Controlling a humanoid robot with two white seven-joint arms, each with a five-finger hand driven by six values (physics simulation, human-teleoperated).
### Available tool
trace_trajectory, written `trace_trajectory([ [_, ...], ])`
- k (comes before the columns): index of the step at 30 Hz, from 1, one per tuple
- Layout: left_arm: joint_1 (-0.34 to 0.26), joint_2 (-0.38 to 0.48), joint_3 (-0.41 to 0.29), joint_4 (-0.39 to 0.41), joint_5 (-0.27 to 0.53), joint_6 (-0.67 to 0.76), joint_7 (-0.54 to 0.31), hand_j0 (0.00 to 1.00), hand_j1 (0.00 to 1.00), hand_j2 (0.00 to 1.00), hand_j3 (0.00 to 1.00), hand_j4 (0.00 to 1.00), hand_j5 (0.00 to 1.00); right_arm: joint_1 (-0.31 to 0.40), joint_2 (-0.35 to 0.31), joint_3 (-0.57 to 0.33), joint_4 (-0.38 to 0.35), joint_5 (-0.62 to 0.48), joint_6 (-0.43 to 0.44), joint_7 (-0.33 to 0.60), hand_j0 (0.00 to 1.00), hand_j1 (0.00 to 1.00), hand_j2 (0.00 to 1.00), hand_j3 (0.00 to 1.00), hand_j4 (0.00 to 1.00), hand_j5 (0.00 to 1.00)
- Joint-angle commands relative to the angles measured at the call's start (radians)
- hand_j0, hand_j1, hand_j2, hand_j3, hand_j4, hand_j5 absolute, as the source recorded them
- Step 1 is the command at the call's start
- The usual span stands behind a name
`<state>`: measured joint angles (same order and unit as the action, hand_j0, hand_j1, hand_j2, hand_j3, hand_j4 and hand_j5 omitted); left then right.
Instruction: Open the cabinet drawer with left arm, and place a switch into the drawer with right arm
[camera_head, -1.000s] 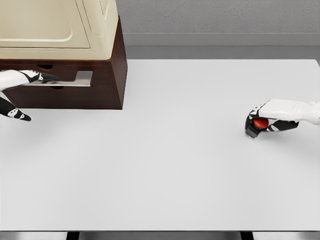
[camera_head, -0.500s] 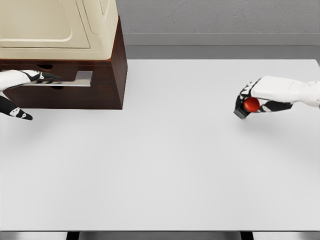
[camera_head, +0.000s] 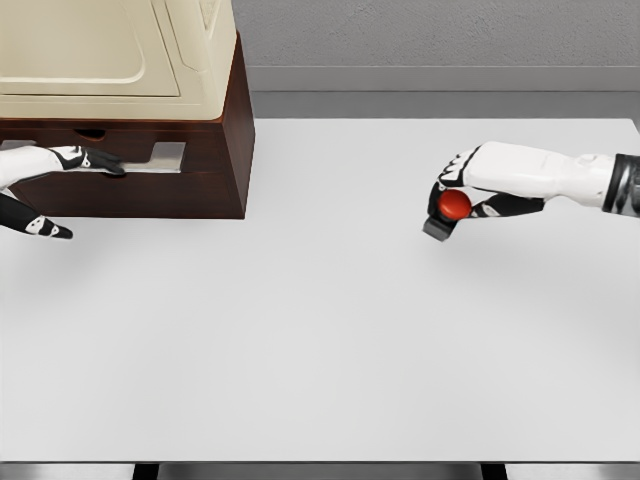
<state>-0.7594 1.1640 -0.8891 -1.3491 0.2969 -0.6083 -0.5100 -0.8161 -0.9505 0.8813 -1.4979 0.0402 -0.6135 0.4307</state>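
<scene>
Left hand (camera_head: 45, 175): reached in at the cabinet drawer (camera_head: 150, 160), fingers extended along its silver front, thumb splayed below.
Cabinet (camera_head: 215, 150): dark wood, cream top, far left of the white table (camera_head: 320, 350).
Right hand (camera_head: 480, 185): curled around the red-buttoned switch (camera_head: 450, 208), held above the table, well apart from the cabinet.

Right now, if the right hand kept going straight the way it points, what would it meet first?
The right hand, holding the switch, points left; only bare table lies ahead, then probably the cabinet, though depth is unclear.
</scene>
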Motion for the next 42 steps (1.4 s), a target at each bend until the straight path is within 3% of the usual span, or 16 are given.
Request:
trace_trajectory([
  [1, 0.002, 0.003, -0.002, -0.005, 0.013, -0.003, -0.005, 0.82, 0.82, 0.82, 0.82, 0.82, 0.82, 0.0, 0.007, -0.002, -0.01, -0.014, 0.003, -0.004, 0.53, 0.53, 0.53, 0.53, 0.53, 0.53],
  [14, 0.0, 0.016, -0.002, -0.015, 0.034, -0.003, -0.024, 0.81, 0.81, 0.81, 0.81, 0.81, 0.81, 0.003, 0.025, -0.002, -0.004, -0.128, 0.003, -0.004, 0.53, 0.53, 0.53, 0.53, 0.53, 0.53],
  [42, 0.046, 0.091, -0.007, -0.117, 0.071, -0.003, -0.022, 0.81, 0.81, 0.81, 0.81, 0.81, 0.81, -0.029, 0.136, -0.004, 0.019, -0.174, 0.003, -0.003, 0.53, 0.53, 0.53, 0.53, 0.53, 0.53],
])
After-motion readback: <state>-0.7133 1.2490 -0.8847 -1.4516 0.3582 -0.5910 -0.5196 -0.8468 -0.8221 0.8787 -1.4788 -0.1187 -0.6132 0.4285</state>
